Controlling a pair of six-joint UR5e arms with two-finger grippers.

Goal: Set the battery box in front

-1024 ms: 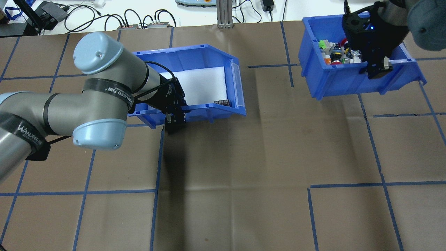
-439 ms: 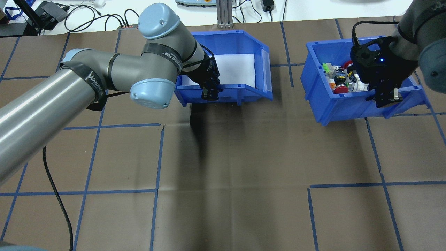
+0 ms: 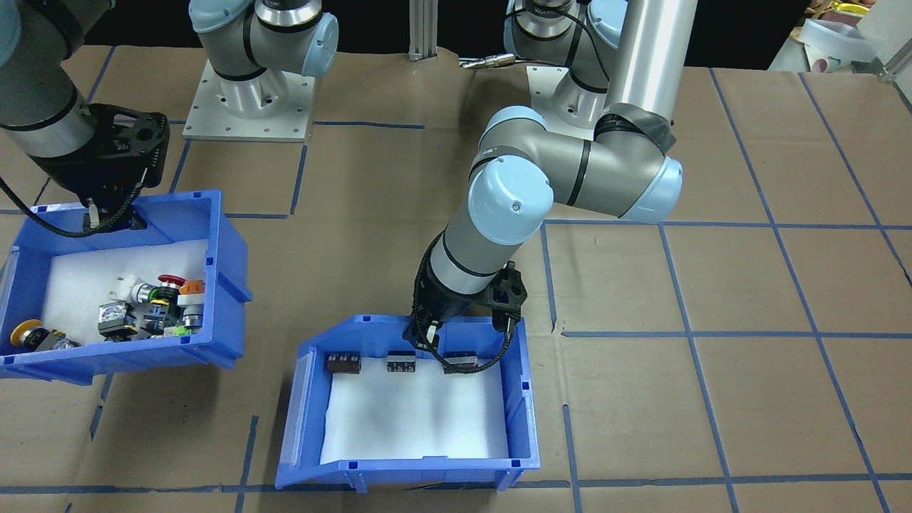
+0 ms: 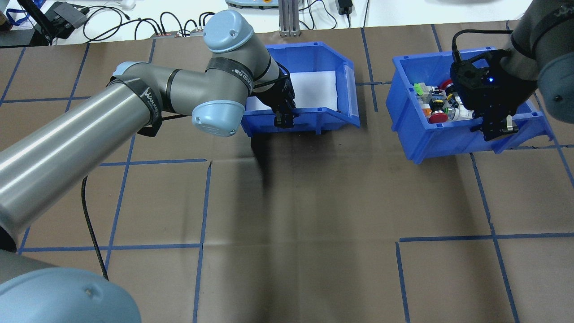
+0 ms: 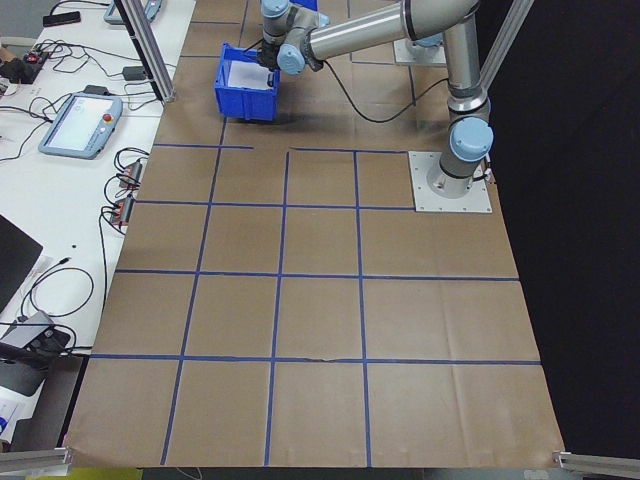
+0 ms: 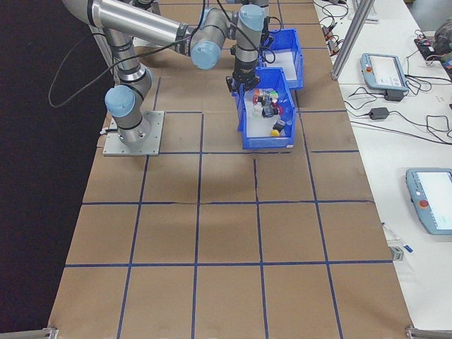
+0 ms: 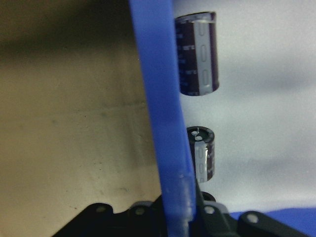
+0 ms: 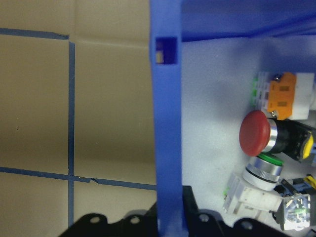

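bin wall [image 8: 167,123]: blue, runs top to bottom, its lower end between the right gripper's [image 8: 170,219] black jaws
left of wall: brown table [image 8: 34,113] crossed by blue tape [image 8: 70,108]
right of wall: white foam [image 8: 207,118]; red button [image 8: 255,134], orange switch [image 8: 281,97], silver switch [image 8: 263,170]

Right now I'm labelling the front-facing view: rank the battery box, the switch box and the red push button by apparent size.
1. battery box and switch box: alike, not ranked.
2. red push button: far smallest.
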